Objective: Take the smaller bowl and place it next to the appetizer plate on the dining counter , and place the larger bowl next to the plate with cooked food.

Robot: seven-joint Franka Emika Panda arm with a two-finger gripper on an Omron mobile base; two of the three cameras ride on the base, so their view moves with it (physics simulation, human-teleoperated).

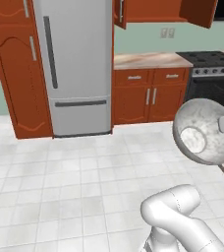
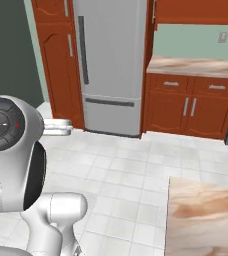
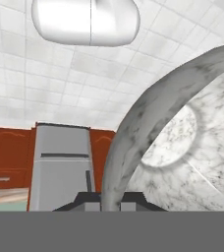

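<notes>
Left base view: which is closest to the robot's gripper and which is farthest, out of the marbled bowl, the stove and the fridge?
1. The marbled bowl: its rim sits pinched in the gripper, at the right, tipped on its side.
2. The stove: behind the bowl, against the back wall at the right.
3. The fridge: far across the tiled floor, at the left.

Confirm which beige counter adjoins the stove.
The wall counter, atop red-brown cabinets beside the stove; the dining counter stands apart in the foreground.
</notes>
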